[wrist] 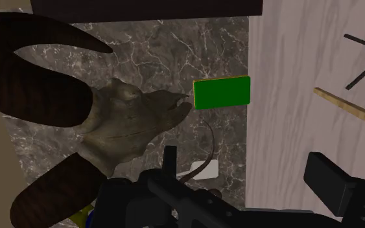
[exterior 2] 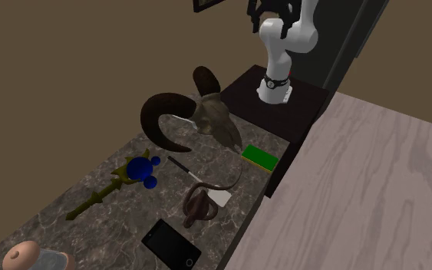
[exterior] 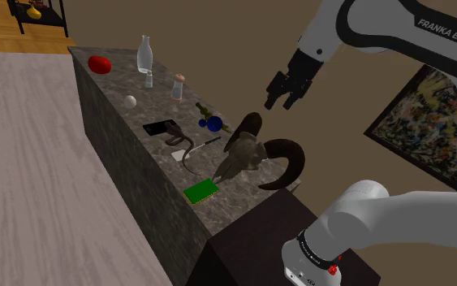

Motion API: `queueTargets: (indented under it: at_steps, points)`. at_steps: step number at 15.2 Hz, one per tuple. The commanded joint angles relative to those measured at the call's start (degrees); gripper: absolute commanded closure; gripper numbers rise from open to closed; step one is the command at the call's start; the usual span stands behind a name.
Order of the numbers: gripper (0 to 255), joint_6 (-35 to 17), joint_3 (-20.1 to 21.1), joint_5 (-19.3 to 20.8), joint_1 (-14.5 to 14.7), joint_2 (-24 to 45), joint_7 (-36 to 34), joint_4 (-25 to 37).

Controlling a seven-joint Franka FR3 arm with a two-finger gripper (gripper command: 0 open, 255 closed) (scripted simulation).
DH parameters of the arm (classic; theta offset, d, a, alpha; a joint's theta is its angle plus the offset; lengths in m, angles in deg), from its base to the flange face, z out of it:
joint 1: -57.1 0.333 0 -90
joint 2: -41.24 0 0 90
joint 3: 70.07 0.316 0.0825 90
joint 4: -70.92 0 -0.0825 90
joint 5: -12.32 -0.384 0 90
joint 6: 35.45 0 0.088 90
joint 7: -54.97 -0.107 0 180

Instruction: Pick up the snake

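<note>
The snake (exterior: 183, 148) is a dark brown coil with a thin tail, lying on the marble counter (exterior: 121, 122) between a black phone (exterior: 160, 127) and a horned skull (exterior: 247, 150). In the second exterior view the snake (exterior 2: 199, 204) partly overlaps the white blade of a spatula. My black gripper (exterior: 280, 102) hangs open and empty high above the counter, over the skull and well clear of the snake. In the wrist view the fingers (wrist: 332, 184) stand apart, and the snake's thin tail (wrist: 211, 140) curves away just ahead of them, beside the skull (wrist: 132, 123).
A green card (exterior: 200, 191) lies at the counter's near edge. A blue-headed sceptre (exterior: 211, 123), a shaker (exterior: 178, 85), a white ball (exterior: 130, 101), a clear bottle (exterior: 144, 55) and a red object (exterior: 99, 64) stand farther along. Wall behind, floor beside.
</note>
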Motion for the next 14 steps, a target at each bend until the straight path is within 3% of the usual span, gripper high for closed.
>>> queueTargets:
  at_steps: [1,14]
  points:
    - [0,0.0,0.0,0.0,0.0,0.0,0.0,0.0]
    - [0,-24.3,6.0,-1.0,-0.8,18.1,-6.0,-6.9]
